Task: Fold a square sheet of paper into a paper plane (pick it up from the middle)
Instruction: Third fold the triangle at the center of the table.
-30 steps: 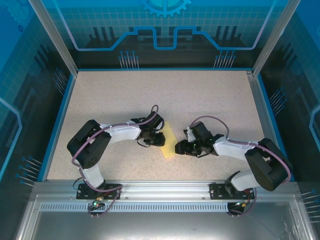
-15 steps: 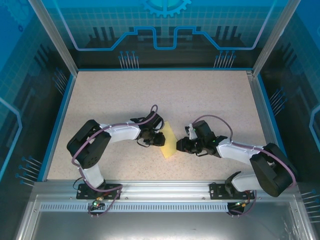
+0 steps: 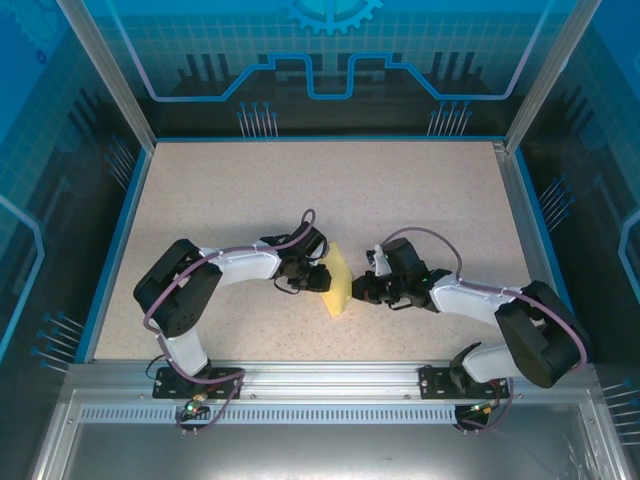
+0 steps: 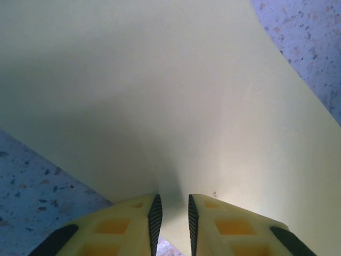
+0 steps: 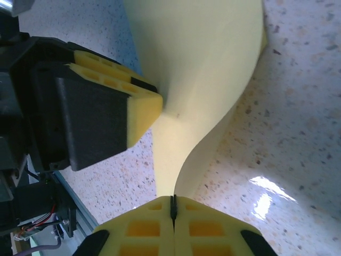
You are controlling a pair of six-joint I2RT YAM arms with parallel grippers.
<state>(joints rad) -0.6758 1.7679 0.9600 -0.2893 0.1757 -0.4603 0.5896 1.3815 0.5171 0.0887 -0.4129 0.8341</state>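
The square sheet of paper (image 3: 338, 281), plain yellow, stands up off the table between my two grippers, bowed rather than flat. My left gripper (image 3: 322, 277) presses down on its left side; in the left wrist view the sheet (image 4: 170, 96) runs down into the narrow gap of that gripper (image 4: 173, 200). My right gripper (image 3: 359, 288) is at its right side. In the right wrist view the right gripper (image 5: 172, 198) is shut, with the paper's (image 5: 202, 64) curled edge pinched in the seam. The left gripper's fingers (image 5: 144, 104) press on the sheet's left side.
The speckled tabletop (image 3: 330, 190) stretches open behind the paper. A blue rim (image 3: 110, 250) and metal frame posts border it. Both arms' elbows sit near the front rail (image 3: 330, 375).
My right gripper has closed from partly open onto the paper's edge and shifted slightly left toward the sheet. The left gripper and the paper have hardly moved.
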